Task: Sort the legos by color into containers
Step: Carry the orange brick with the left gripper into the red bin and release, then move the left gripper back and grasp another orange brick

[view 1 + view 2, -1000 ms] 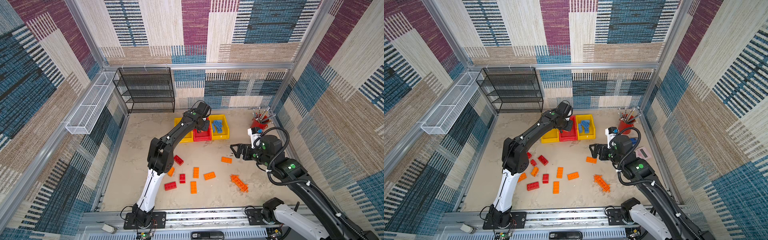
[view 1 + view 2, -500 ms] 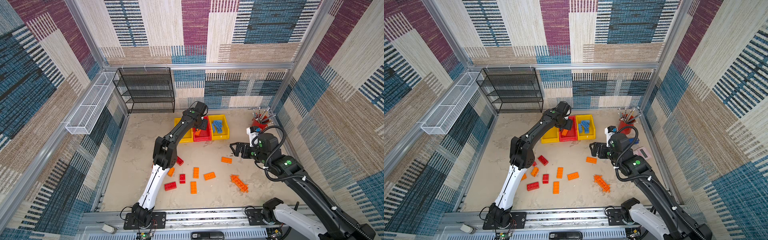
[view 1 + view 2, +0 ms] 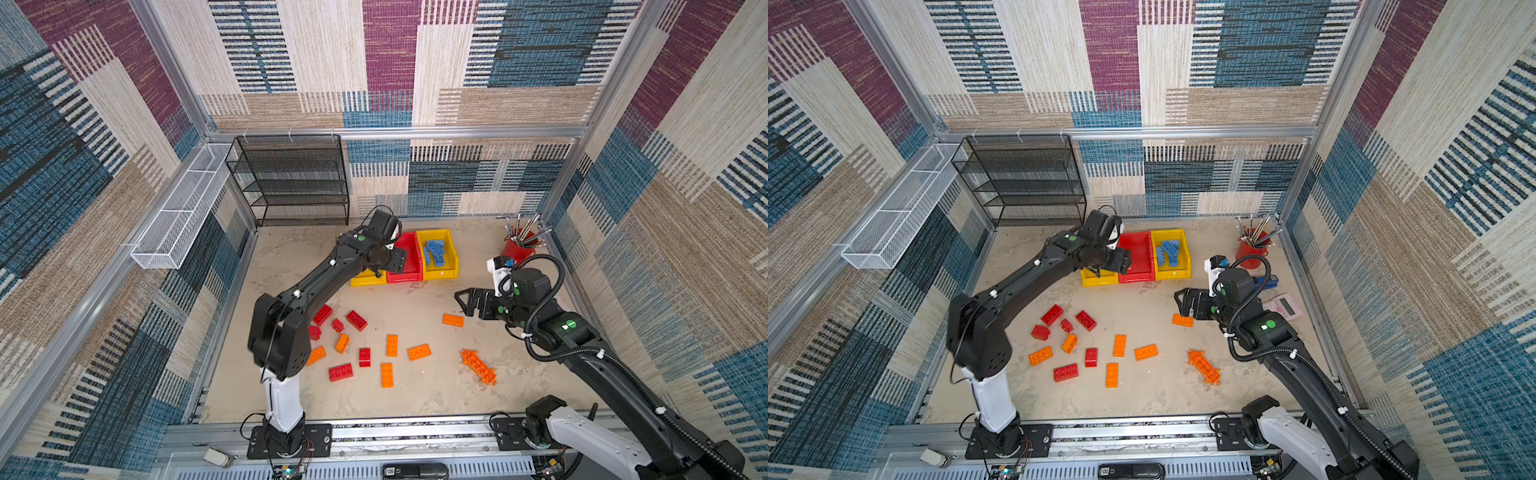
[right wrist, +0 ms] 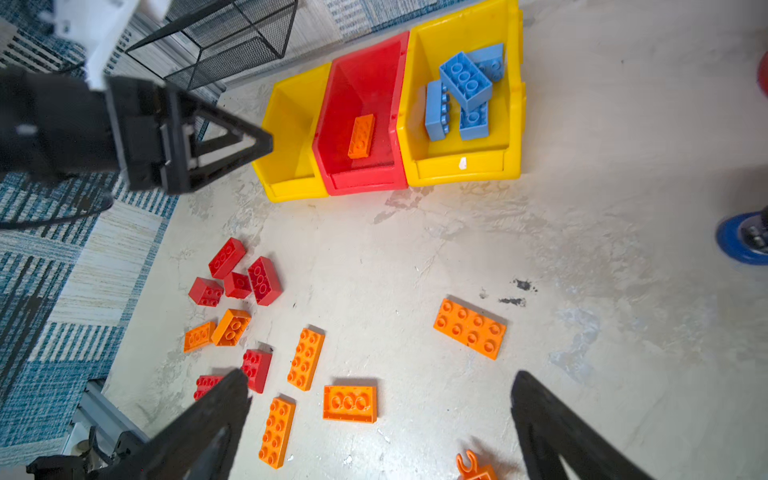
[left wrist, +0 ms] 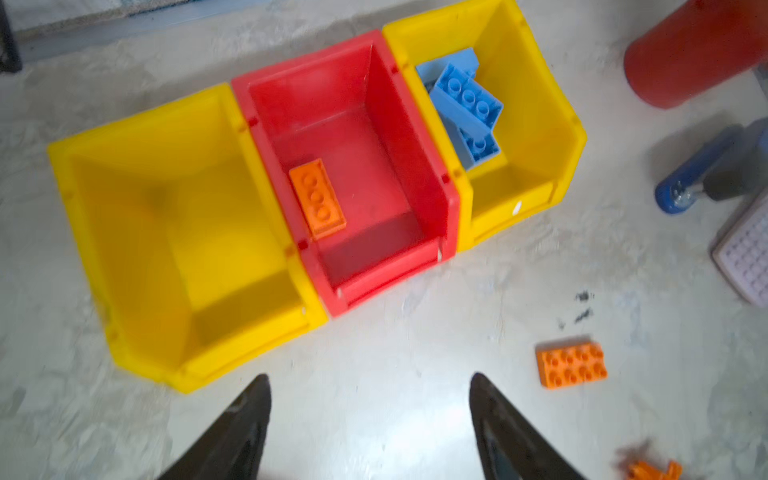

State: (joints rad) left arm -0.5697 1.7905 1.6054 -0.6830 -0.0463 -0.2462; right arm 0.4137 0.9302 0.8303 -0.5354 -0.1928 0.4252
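Left end effector (image 5: 370,386) spread, empty; orange studded plastic brick (image 5: 318,198) lies flat inside red open-top plastic bin (image 5: 409,137) ahead of it. Right end effector (image 4: 380,378) spread wide, empty; orange eight-stud plastic brick (image 4: 469,328) on tabletop (image 4: 415,249) just ahead.

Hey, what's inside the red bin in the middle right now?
One orange brick lies flat, studs down, on the floor of the red bin; nothing else is in it. In both top views the left claw covers the brick.
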